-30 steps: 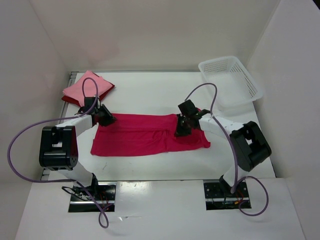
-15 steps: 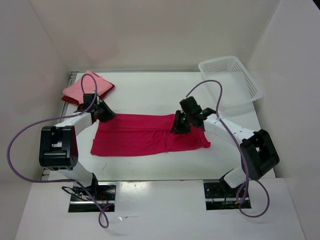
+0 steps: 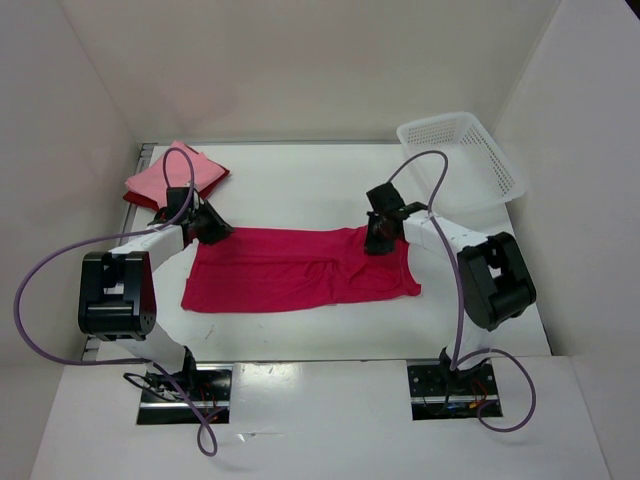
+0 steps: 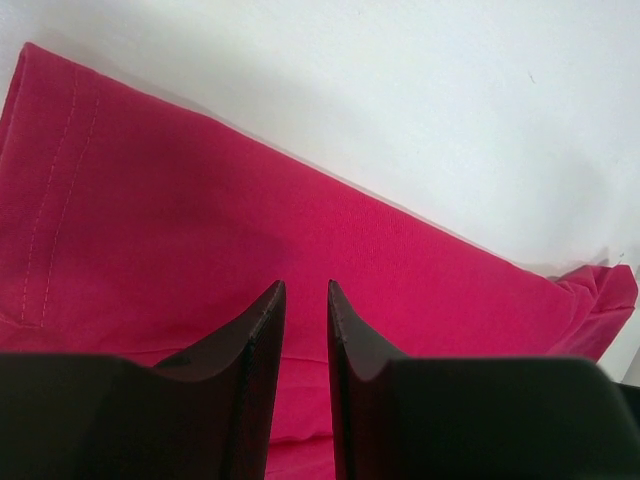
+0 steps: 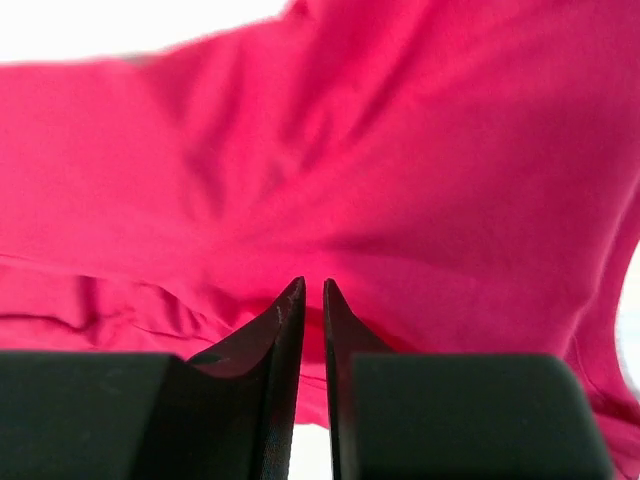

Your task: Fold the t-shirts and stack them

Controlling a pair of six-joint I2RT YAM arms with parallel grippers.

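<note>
A white table (image 3: 300,190) carried the scene. On it a magenta shirt (image 3: 290,270) lay spread flat as a long band that ran from the left jaws across to the right jaws and a little past them. A white lattice basket (image 3: 465,160) stood beyond the right jaws and off to their right, well apart from the shirt. A folded pink shirt (image 3: 170,175) sat on a dark red shirt (image 3: 135,198), just beyond the left jaws.

The left gripper (image 3: 213,232) was at the magenta shirt's far left corner. Its wrist view showed the gripper (image 4: 306,290) with jaws drawn close, only a sliver between them, and the cloth (image 4: 200,230) beneath and ahead. The right gripper (image 3: 374,244) was at the shirt's far edge. Its jaws (image 5: 312,285) were likewise nearly closed over rumpled cloth (image 5: 420,170). Whether either pair had cloth caught between the tips could not be told.
</note>
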